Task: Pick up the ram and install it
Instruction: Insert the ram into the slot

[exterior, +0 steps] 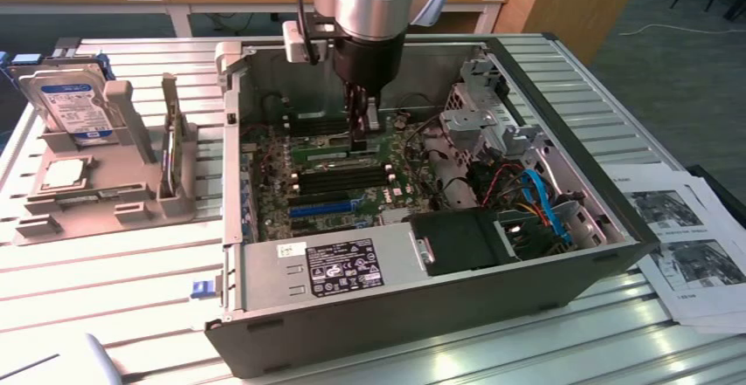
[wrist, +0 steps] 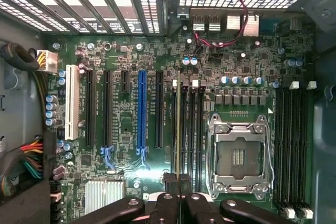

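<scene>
Fingers [wrist: 170, 186] of my gripper [wrist: 178, 178] pinch nearly together on the ram [wrist: 178, 129], held edge-on at the black memory slots [wrist: 195, 129] on the motherboard [wrist: 220, 66].

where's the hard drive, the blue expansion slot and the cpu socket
hard drive [exterior: 73, 106]: exterior view, on its blue-white label
blue expansion slot [wrist: 141, 111]: wrist view, middle of the strip
cpu socket [wrist: 239, 156]: wrist view, centre of its contact field

No lettering could be read. The black-and-white sticker [exterior: 341, 263] on the grey metal power-supply box [exterior: 271, 273], the blue-and-white label [exterior: 77, 106] on the silver hard drive and the printed paper sheets [exterior: 690, 254] carried print too fine to make out.
</scene>
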Available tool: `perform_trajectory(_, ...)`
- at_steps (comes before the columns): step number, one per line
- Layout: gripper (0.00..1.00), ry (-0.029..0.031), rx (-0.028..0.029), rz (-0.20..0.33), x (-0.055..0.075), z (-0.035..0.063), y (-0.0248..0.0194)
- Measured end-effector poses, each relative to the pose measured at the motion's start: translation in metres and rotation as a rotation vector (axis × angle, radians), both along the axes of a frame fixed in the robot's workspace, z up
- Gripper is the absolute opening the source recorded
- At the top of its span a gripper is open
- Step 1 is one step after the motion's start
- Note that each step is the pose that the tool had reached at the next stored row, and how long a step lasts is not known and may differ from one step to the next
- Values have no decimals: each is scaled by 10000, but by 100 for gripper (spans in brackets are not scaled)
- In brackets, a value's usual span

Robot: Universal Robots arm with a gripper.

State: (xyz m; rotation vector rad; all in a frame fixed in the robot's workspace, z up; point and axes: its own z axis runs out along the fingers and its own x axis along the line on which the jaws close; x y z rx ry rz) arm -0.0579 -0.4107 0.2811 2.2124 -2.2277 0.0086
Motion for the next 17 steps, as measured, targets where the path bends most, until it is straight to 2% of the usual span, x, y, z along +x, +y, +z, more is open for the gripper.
perform_trajectory(17, 11, 0, 0, -68, 0, -177, 0)
